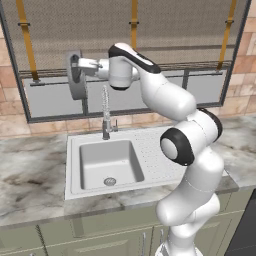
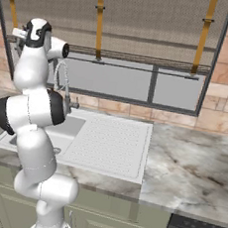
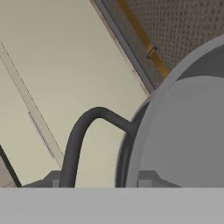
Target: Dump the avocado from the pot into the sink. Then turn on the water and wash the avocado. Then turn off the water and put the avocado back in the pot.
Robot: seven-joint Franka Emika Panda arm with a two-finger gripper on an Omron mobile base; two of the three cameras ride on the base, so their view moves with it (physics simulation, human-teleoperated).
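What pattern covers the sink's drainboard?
Rows of small dots on the light grey drainboard of the sink, clearest in the right base view.

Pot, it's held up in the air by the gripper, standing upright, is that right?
Not upright. The pot is held up in the air by the gripper, but tipped onto its side, with its round face turned sideways. The left base view shows it.

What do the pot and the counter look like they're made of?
The pot, held up on its side above the sink: probably metal, smooth matte grey with a darker rim. The counter: likely polished marble or similar stone, pale with brown-grey veining.
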